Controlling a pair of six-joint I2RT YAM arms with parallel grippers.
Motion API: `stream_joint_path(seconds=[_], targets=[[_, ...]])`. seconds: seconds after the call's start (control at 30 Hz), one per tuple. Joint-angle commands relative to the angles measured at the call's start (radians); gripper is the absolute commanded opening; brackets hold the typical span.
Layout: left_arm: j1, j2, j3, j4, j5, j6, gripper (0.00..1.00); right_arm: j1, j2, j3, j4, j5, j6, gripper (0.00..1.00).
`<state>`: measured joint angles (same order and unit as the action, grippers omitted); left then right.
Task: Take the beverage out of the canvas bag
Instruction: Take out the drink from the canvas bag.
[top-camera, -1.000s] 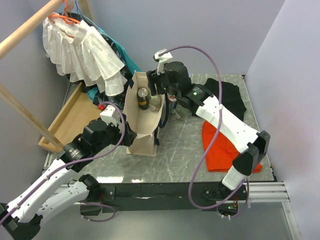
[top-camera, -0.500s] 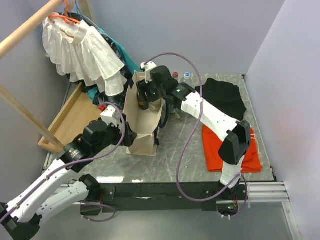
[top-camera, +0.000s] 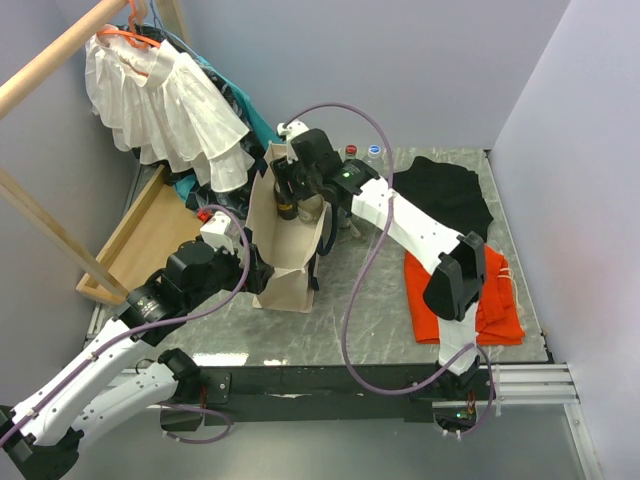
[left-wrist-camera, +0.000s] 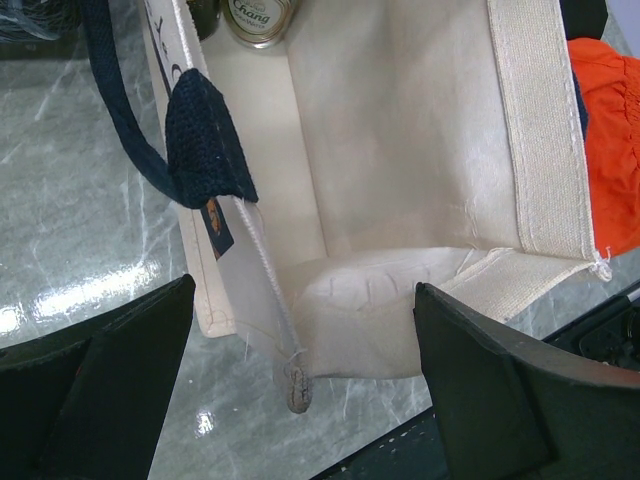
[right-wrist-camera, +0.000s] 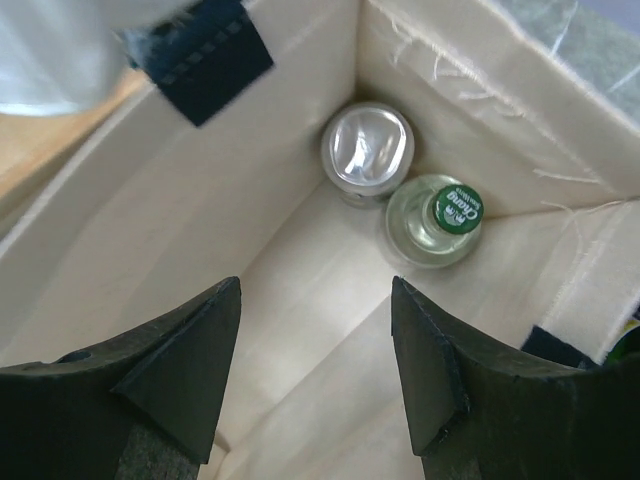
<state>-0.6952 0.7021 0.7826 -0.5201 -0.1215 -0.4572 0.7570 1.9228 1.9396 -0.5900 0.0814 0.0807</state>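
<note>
Shift — right tool (right-wrist-camera: 315, 300) now above canvas bag (top-camera: 285, 270).

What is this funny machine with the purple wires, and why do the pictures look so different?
It is a robot with two arms, each ending in a pincer. One picture looks down from above: a canvas bag stands on a grey table, with an orange cloth and a black cloth lying nearby. The other two pictures come from little cameras on the wrists. The left pincer is open at the bag's near end. The right pincer is open too, holding nothing, and looks down into the bag at a silver can and a green-capped bottle.
</note>
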Motion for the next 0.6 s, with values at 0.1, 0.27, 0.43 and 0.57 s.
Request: stream_joint_path(seconds=[0.1, 0.27, 0.43, 0.57], targets=[[-0.010, -0.007, 0.006, 0.005, 0.005, 0.002, 0.96, -0.001, 0.058, 0.064, -0.030, 0.099, 0.024, 0.68], [-0.013, -0.009, 0.004, 0.002, 0.000, 0.000, 0.96, -0.011, 0.053, 0.036, 0.016, 0.130, 0.031, 0.68], [-0.015, -0.009, 0.004, 0.002, -0.003, -0.001, 0.96, -0.039, 0.068, 0.044, 0.021, 0.155, 0.057, 0.68], [-0.015, -0.003, 0.006, 0.002, -0.003, 0.002, 0.96, -0.073, 0.068, 0.032, 0.030, 0.143, 0.093, 0.68]])
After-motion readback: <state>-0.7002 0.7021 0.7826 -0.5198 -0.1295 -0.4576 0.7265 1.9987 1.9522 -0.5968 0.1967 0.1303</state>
